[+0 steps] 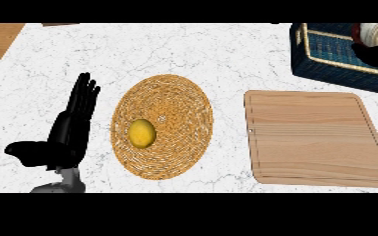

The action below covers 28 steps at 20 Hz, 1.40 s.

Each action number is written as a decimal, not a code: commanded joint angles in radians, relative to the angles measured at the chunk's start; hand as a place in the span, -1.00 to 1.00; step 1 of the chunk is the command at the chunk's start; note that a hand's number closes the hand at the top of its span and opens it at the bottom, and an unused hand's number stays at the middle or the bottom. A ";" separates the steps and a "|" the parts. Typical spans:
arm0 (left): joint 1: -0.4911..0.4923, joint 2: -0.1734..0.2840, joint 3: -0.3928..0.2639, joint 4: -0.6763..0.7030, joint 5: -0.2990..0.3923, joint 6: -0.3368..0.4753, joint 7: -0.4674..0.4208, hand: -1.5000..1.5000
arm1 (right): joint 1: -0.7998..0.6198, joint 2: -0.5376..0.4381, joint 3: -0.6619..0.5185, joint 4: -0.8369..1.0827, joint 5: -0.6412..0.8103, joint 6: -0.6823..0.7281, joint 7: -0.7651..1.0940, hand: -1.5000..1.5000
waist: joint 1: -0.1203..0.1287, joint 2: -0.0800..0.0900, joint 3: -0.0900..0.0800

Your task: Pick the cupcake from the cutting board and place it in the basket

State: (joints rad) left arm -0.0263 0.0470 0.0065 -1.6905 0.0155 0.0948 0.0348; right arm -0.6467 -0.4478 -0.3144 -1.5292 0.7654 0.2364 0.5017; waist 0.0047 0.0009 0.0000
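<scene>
Resting open and empty, left hand — basket cut off at top right.

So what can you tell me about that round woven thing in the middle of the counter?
The woven mat is a round, flat piece coiled in rings of golden-brown straw-like fibre, lying flat on the white marbled counter. It sits between the robot's left hand, which rests open with fingers up, and the bare wooden cutting board; it touches neither. A small yellow rounded thing, maybe a lemon, lies on its lower left part. Nothing else is on it.
</scene>
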 commanded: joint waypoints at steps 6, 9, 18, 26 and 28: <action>-0.022 -0.007 -0.011 -0.004 -0.025 0.019 0.028 0.00 | -0.006 -0.126 -0.027 0.286 0.013 -0.059 -0.214 1.00 | 0.004 0.001 0.000; -0.015 0.003 0.010 -0.004 0.012 -0.009 0.022 0.00 | -0.035 -0.158 -0.024 0.404 0.026 -0.077 -0.268 1.00 | 0.007 0.002 0.000; -0.014 -0.004 0.004 0.013 -0.015 0.005 0.008 0.00 | -0.070 -0.135 -0.043 0.638 0.019 -0.243 -0.396 1.00 | 0.008 0.003 0.000; 0.008 -0.044 -0.029 0.039 -0.038 0.018 -0.054 0.00 | -0.091 -0.177 -0.109 0.745 -0.032 -0.281 -0.384 1.00 | 0.006 0.003 0.000; 0.007 0.012 0.006 -0.042 0.008 -0.026 0.038 0.00 | -0.086 -0.169 -0.107 0.818 -0.031 -0.320 -0.429 1.00 | 0.011 0.003 0.001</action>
State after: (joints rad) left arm -0.0081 0.0362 -0.0008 -1.6866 0.0044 0.0844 0.0175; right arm -0.7149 -0.5917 -0.3951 -0.8270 0.7438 -0.0436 0.1154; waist 0.0113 0.0026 0.0002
